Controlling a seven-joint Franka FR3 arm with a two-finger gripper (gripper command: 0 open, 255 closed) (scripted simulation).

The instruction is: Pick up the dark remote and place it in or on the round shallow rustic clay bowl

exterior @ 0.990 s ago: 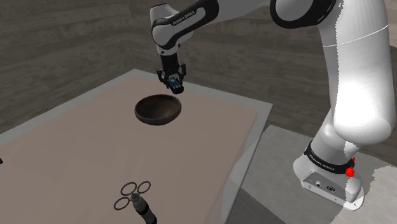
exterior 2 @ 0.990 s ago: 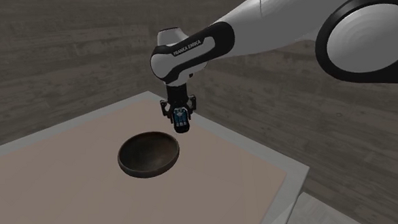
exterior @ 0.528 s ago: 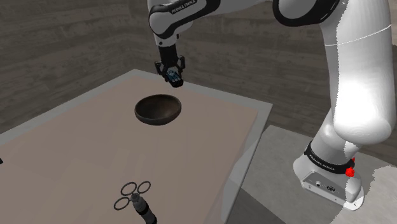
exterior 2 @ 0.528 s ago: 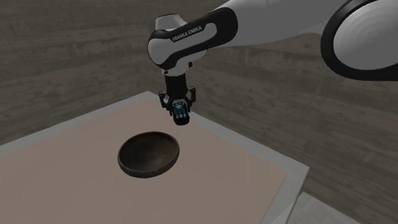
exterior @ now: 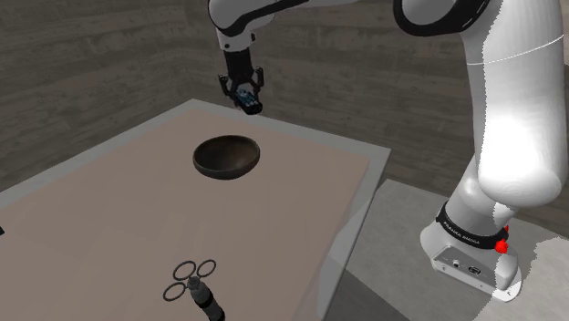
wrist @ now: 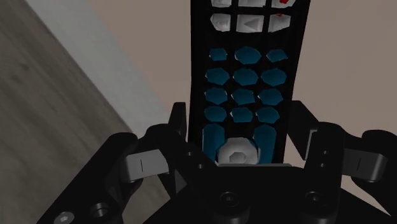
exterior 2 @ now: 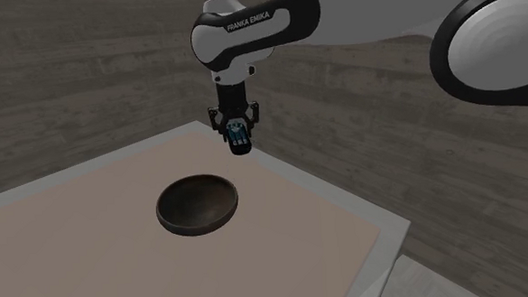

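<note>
Tan table w/ dark bowl, ringed dark obj

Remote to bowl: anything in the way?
Nothing visible. The gripper holds the remote in the air near the empty dark bowl; the small ringed object lies far off on the table.

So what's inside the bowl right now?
Nothing visible: the bowl looks bare inside. The remote is clasped in the gripper, above the table. The rim hides the near inner wall.

remote: smooth black casing | bowl: matt, rough brown | table: smooth matt | wall: wood planks
</note>
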